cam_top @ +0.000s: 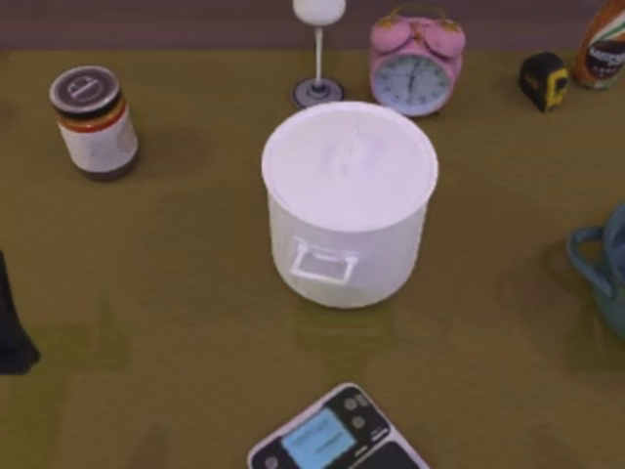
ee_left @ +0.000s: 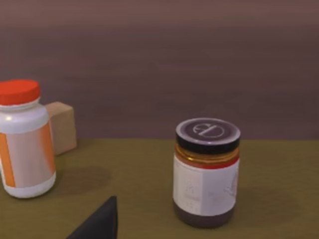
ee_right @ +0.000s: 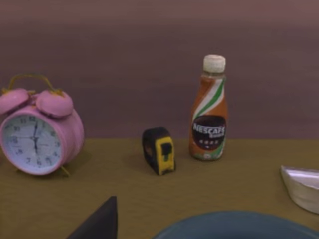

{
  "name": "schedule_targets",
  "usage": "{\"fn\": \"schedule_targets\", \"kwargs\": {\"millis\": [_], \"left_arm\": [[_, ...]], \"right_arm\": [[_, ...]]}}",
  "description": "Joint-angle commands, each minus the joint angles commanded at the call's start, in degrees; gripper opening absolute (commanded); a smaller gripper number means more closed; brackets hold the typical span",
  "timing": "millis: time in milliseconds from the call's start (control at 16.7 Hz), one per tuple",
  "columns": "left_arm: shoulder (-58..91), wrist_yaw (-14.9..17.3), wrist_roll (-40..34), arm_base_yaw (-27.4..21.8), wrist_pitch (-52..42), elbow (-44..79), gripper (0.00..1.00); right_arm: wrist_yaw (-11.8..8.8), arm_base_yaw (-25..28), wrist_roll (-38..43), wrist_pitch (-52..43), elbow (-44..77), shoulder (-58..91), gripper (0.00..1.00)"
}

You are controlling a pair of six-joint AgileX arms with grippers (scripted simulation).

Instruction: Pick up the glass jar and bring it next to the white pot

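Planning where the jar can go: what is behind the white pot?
Behind the white pot, toward the table's far edge, stand a white-topped stem on a round base and a pink alarm clock. The pot hides any table directly behind it.

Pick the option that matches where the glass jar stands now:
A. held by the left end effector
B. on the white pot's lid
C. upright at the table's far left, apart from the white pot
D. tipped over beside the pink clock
C: the glass jar stands upright on the table, far left of the white pot, with bare table between them and nothing gripping it.
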Motion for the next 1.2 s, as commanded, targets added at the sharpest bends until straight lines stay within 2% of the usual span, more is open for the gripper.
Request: {"fn": "schedule_targets", "kwargs": {"millis": [300,540,840,1200], "left_arm": [[3.05,0.44,0.76,-0.17,-1.92,1.77,1.00],[13.77,1.72,3.61,-0.42,-7.81,10.15,1.00],[33.69,3.71,9.25,-0.38,-17.85,29.12,1.00],[63.39,6.27,17.87,0.03,-32.62,59.33,1.00]], "right_arm": [[0.00,0.00,0.00,0.00,0.00,0.00,1.00],[0.00,0.00,0.00,0.00,0.00,0.00,1.00],[0.00,0.00,0.00,0.00,0.00,0.00,1.00],[0.00,0.00,0.00,0.00,0.00,0.00,1.00]]}}
